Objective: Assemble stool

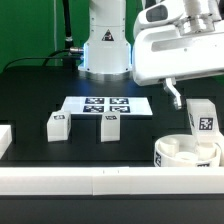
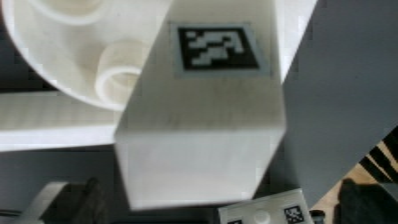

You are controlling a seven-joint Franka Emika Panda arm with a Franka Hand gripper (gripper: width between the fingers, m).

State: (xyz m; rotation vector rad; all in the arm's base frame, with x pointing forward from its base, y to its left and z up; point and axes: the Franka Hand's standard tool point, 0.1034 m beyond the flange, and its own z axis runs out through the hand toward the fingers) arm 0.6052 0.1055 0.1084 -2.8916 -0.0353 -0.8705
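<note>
One leg (image 1: 203,120) stands upright in the seat (image 1: 185,155); claw (image 1: 192,98) parted at its top, not clamped.

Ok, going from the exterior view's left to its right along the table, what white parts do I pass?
White block cut off at the edge → white rectangular plastic leg with square tag → second such leg → white round plastic seat. Marker board and upright tagged leg overlap others: omitted.

so the round plastic disc seat (image 1: 180,156) is white with black-and-white tags on its rim, the rectangular block legs (image 1: 57,126) are white too with black-and-white square tags (image 2: 217,48), the flat marker board (image 1: 72,104) has matching tags, and the table (image 1: 30,92) is black
</note>
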